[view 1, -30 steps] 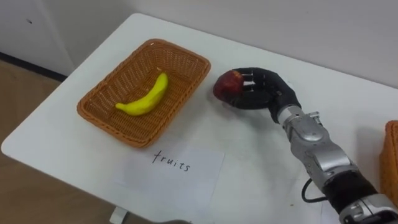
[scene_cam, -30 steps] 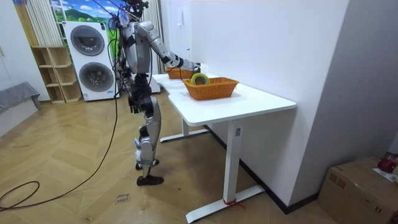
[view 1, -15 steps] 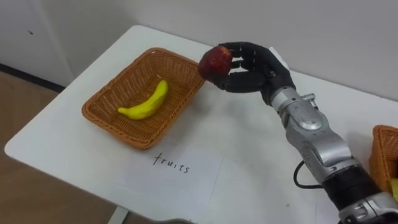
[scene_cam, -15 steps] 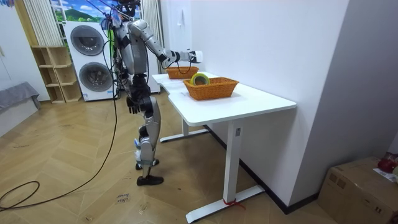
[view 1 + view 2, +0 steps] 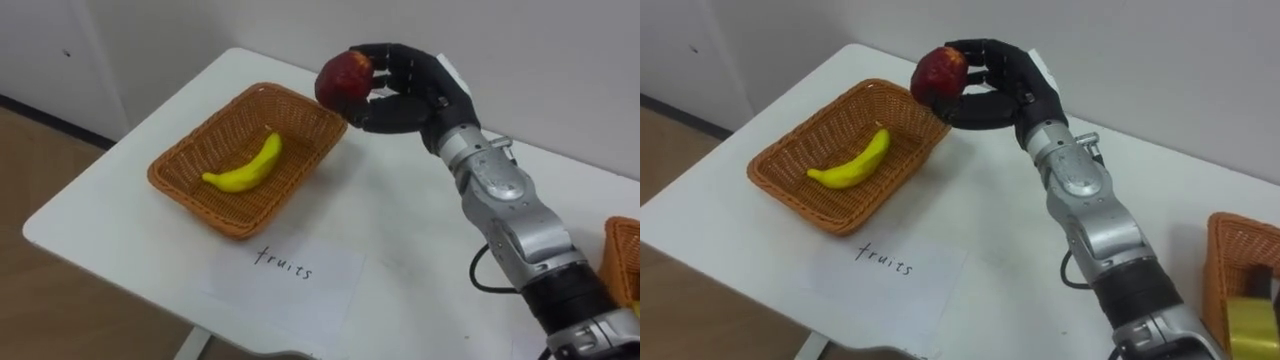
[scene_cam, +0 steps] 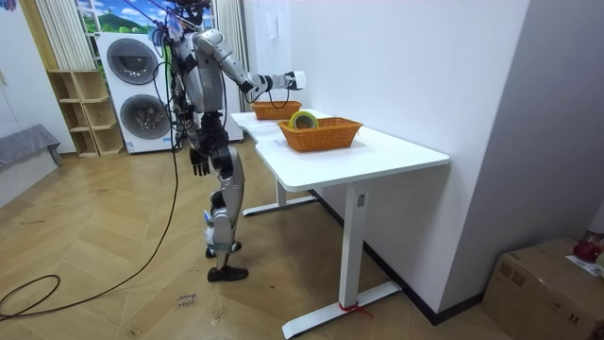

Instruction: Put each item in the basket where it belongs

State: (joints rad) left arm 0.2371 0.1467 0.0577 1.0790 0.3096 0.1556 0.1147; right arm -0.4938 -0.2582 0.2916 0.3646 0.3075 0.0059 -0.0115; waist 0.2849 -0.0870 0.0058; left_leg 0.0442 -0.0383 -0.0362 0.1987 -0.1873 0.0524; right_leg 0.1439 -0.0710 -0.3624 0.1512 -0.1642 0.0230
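My right hand [image 5: 408, 92] is shut on a red apple [image 5: 342, 78] and holds it in the air, just above the far right corner of the fruit basket [image 5: 190, 192]. This woven orange basket has one yellow banana [image 5: 243, 167] lying in it. A white sheet [image 5: 285, 272] with handwriting lies on the table in front of the basket. In the room view I stand at the table's long side with my right arm stretched out over it. My left hand [image 6: 199, 163] hangs by my hip.
A second woven basket [image 5: 1220, 262] stands at the right edge of the white table [image 5: 110, 195], with a yellow item [image 5: 1250, 325] in it. In the room view it holds a tape roll [image 6: 303, 119]. Washing machines [image 6: 137, 90] stand behind me.
My right hand has risen from just above the table with the apple and moved left towards the basket's far right corner. The eye view has shifted a little.
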